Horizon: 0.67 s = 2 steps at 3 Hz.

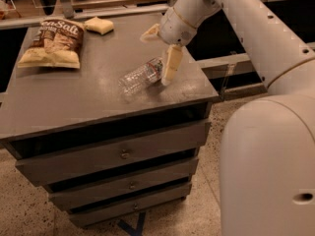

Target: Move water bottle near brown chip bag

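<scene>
Cabinet top (pixel 74 102) holds the water bottle (pixel 141 75), lying beside spread-apart fingers (pixel 172 63) of the gripper (pixel 154 59).

The brown chip bag (pixel 50 44) is showing white "Sea Salt" lettering; the label on the water bottle (pixel 140 75) is giving nothing legible; the gripper (pixel 155 59) is hanging spread wide at the bottle's right end.

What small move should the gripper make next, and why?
Probably lower the open gripper astride the water bottle, then close. The bottle lies on its side, ungripped, right beside the gripper, far from the brown chip bag.
</scene>
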Each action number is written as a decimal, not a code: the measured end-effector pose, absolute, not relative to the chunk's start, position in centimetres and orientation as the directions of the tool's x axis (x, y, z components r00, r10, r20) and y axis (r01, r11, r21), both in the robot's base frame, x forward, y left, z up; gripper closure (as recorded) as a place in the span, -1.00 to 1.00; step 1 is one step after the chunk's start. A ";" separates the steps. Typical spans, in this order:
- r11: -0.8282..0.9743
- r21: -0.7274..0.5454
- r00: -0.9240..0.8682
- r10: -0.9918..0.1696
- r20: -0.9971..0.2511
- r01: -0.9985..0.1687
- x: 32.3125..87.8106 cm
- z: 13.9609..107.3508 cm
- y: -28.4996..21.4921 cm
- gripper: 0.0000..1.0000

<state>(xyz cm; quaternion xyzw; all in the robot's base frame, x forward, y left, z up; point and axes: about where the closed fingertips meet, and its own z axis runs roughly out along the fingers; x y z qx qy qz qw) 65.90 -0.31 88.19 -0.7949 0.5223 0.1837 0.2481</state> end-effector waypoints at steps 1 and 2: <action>-0.378 -0.205 0.425 -0.705 -0.568 -0.903 66.5 87.2 1.4 -1.00; -0.417 -0.212 0.455 -0.659 -0.599 -0.884 66.7 86.3 2.5 -1.00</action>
